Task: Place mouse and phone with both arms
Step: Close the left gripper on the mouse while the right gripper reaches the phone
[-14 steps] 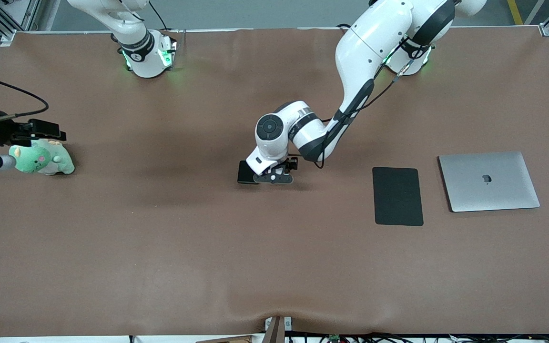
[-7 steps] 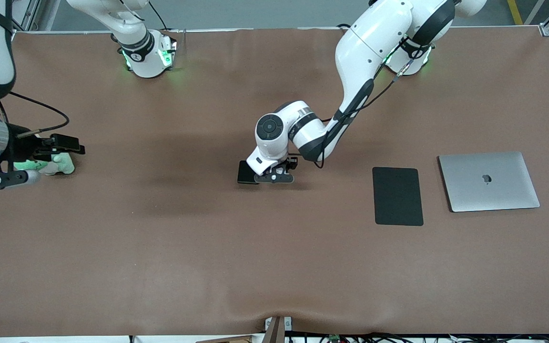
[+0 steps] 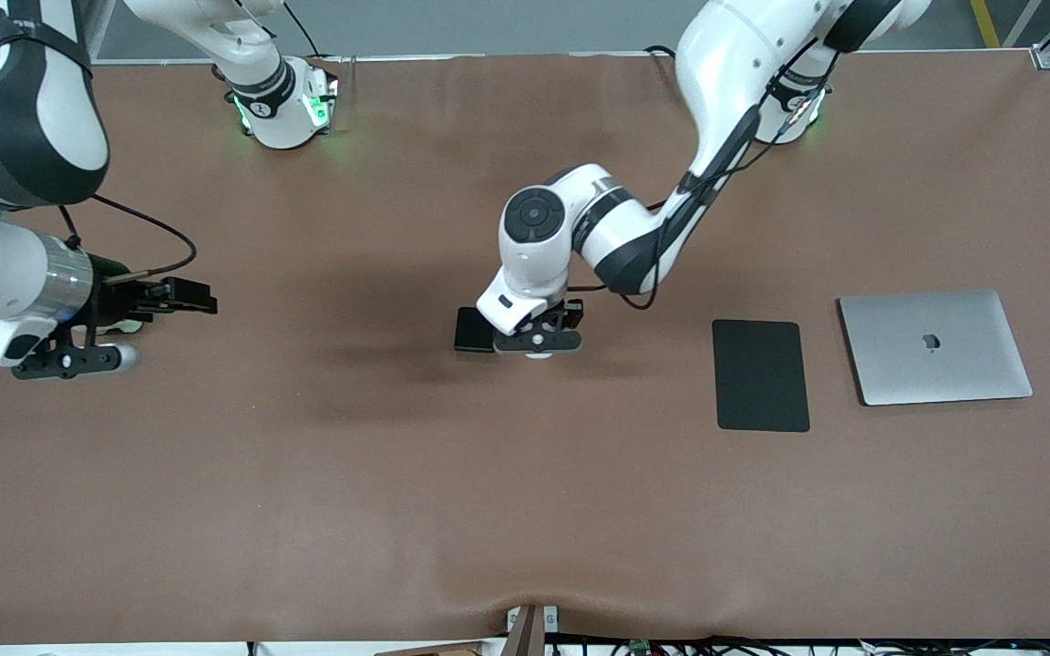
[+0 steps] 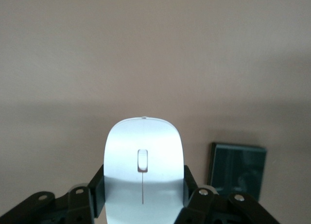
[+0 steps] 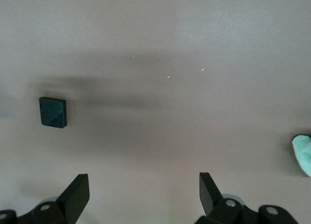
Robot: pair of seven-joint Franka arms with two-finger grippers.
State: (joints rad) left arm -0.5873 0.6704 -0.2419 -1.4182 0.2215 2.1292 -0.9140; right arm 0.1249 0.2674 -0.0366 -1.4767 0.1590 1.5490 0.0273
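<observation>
My left gripper [image 3: 539,343] is at the table's middle, shut on the white mouse [image 4: 143,170], which fills the space between its fingers in the left wrist view. Only a sliver of the mouse [image 3: 539,353] shows under the hand in the front view. It is held clear of the table. The black phone [image 3: 470,330] lies flat on the table right beside that gripper, toward the right arm's end. It also shows in the left wrist view [image 4: 237,170] and, farther off, in the right wrist view [image 5: 52,112]. My right gripper [image 3: 78,357] is open and empty [image 5: 143,195] over bare table at the right arm's end.
A flat black mouse pad [image 3: 760,374] and a closed silver laptop [image 3: 933,346] lie toward the left arm's end. A green plush toy [image 5: 303,153] lies beside the right gripper, mostly hidden under that arm in the front view. A brown mat [image 3: 488,510] covers the table.
The right arm swung from the plush toy toward the table's middle and now covers the toy. The left gripper rose from the table with the mouse in it.
</observation>
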